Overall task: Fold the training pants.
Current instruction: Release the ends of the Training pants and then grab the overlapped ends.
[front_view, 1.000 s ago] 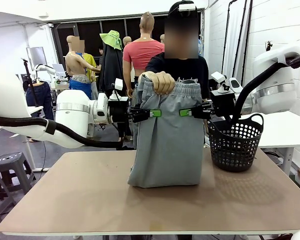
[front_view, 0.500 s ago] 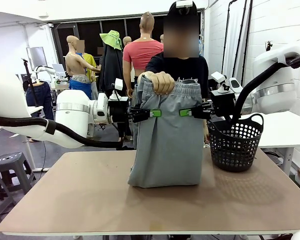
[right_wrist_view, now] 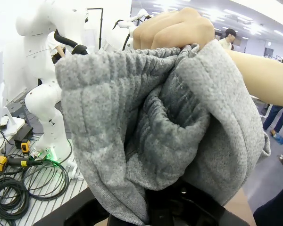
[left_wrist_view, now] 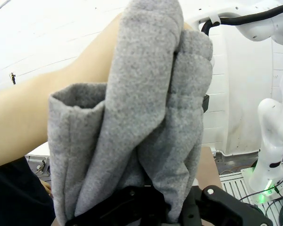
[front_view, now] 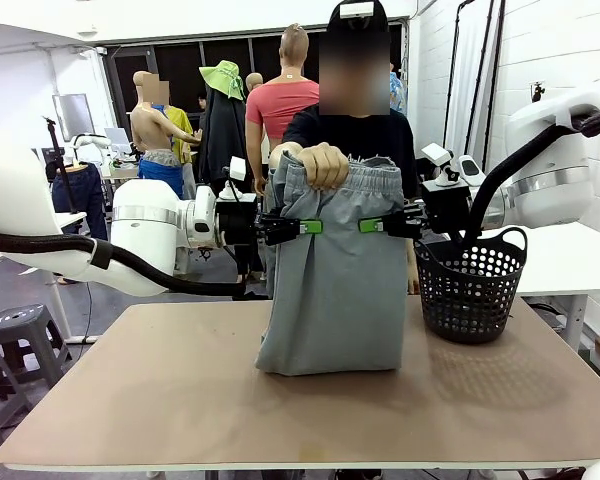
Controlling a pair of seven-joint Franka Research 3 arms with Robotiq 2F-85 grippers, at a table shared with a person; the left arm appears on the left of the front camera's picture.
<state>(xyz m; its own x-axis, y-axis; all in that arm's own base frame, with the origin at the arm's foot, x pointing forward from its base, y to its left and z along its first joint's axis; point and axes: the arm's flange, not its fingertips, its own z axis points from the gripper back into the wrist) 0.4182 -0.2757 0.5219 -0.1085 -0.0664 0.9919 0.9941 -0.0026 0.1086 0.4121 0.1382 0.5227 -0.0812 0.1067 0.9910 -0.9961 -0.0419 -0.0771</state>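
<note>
1. The light grey soft training pants (front_view: 330, 290) hang upright over the middle of the brown table (front_view: 160, 390). Their gathered elastic waistband is at the top and their lower end hangs flat and straight.
2. A person at the far side grips the waistband from above with one hand (front_view: 325, 165), towards the left end of the band.
3. The left gripper (front_view: 310, 227), black with green pads, reaches in from the left. It is clamped tight on the left edge of the pants, just below the waistband.
4. The right gripper (front_view: 372, 226) comes in from the right at the same height and is likewise pinched closed on the right edge of the pants.
5. The two sets of green pads face each other across the front of the cloth, near but apart.
6. In the left wrist view, folds of grey fleece rise from between the black fingers, with the person's bare forearm (left_wrist_view: 33, 113) behind them.
7. In the right wrist view, the ribbed waistband bunches above the fingers and the person's fist closes over its top.
8. A black mesh basket with a handle (front_view: 470, 295) stands on the table just right of the pants.
</note>
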